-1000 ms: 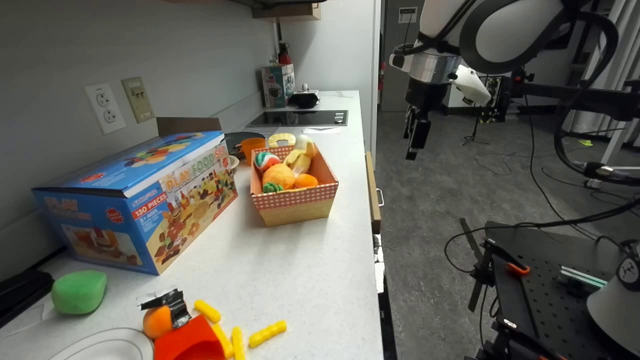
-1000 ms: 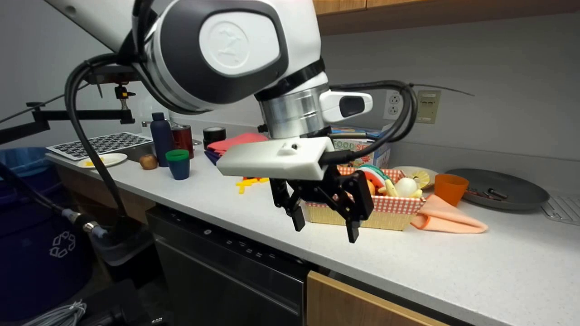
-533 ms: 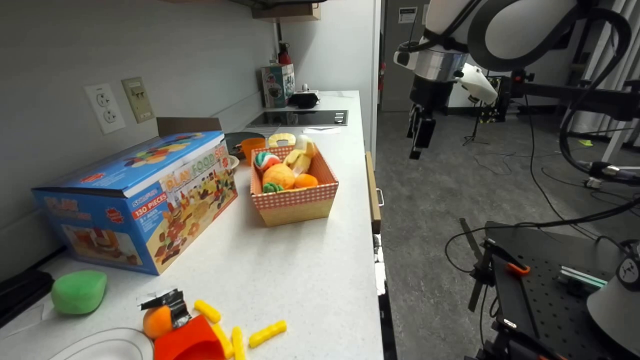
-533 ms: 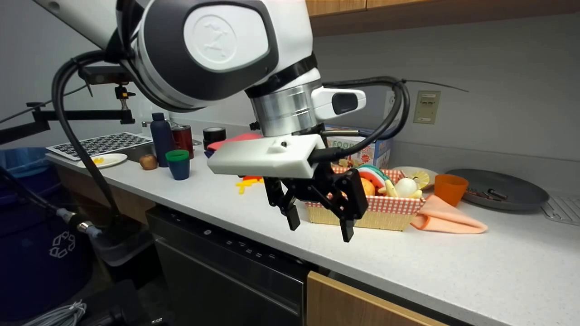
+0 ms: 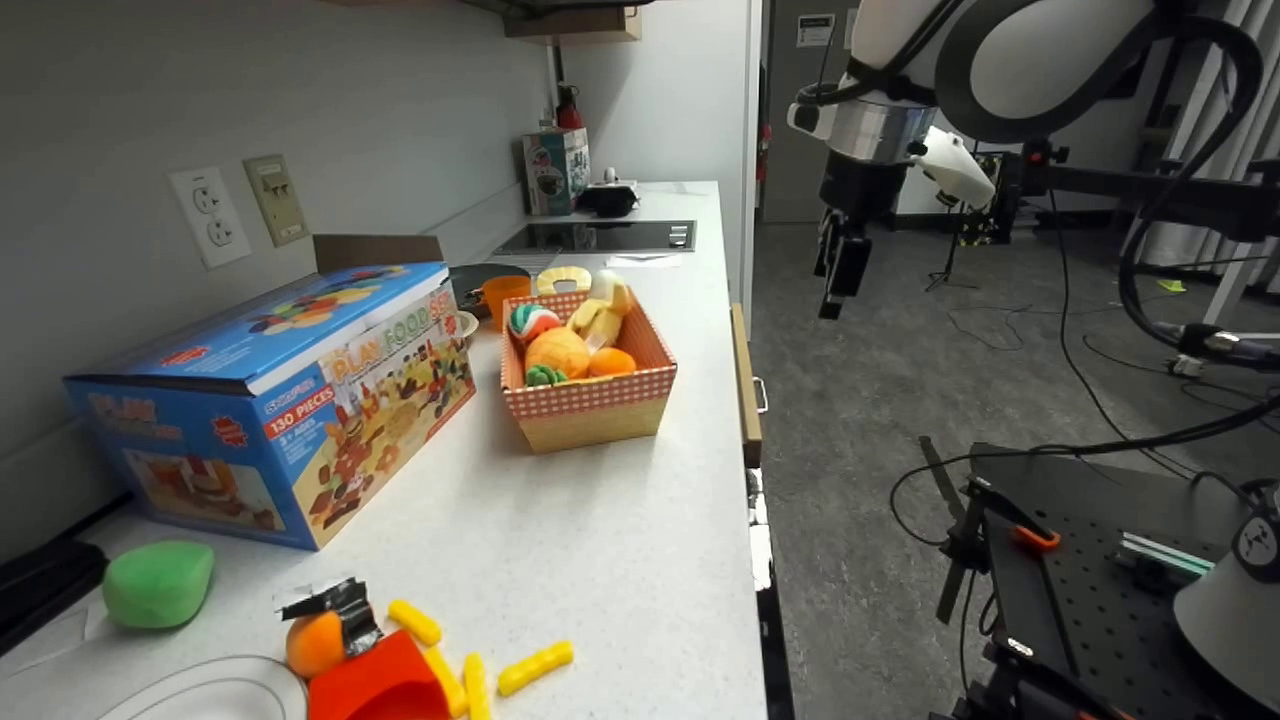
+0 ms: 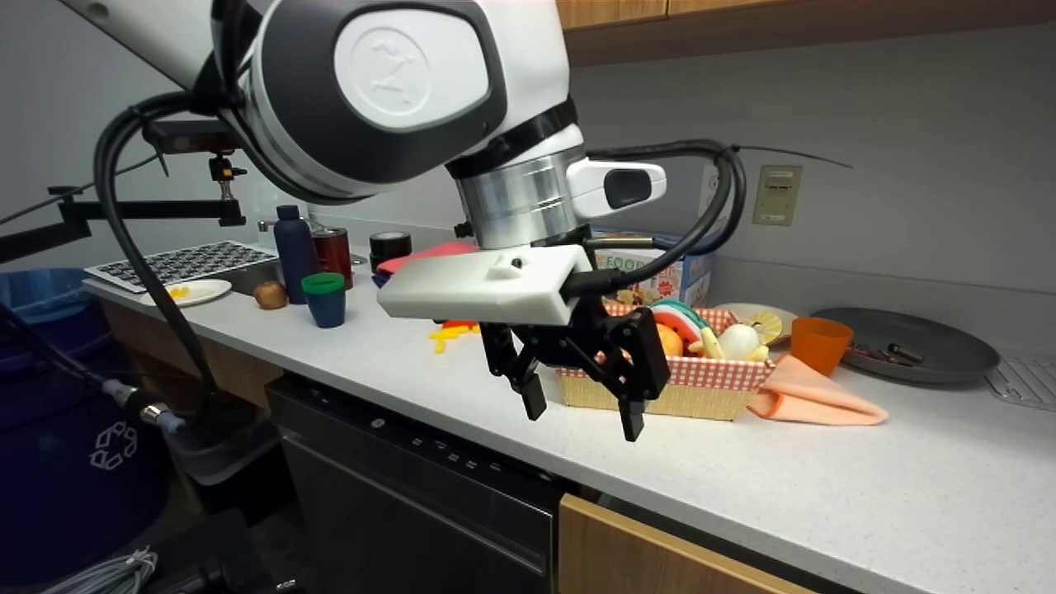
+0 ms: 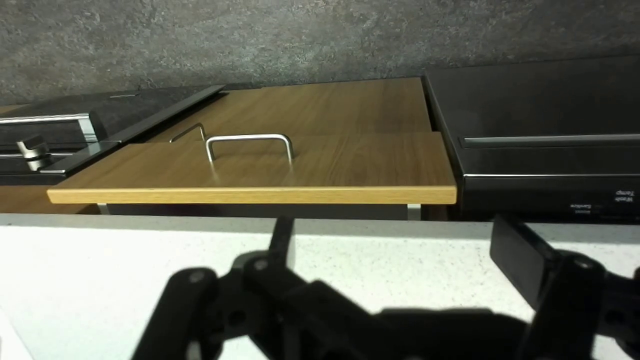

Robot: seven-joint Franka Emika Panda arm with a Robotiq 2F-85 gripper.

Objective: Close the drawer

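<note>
From my end I see a blue box [image 5: 290, 395] along the surface's [image 5: 620, 560] back edge, a basket [image 5: 590, 425] nearer its front.

A basket [image 5: 597, 425] of toy food [image 5: 557, 354] stands near a blue box [image 5: 280, 395] and an orange cup [image 6: 819, 346].

Above the shiny silver metal ring [image 6: 521, 200], the smooth white arm [image 6: 530, 54] has a dark grey rounded cover [image 6: 299, 99] around a white panel [image 6: 437, 74] with a squiggle [image 6: 393, 70]. Below the ring are a long white block [image 6: 472, 289] and a black jointed gripper [image 6: 583, 410]. Thick black cables [image 6: 735, 190] loop beside the ring.
</note>
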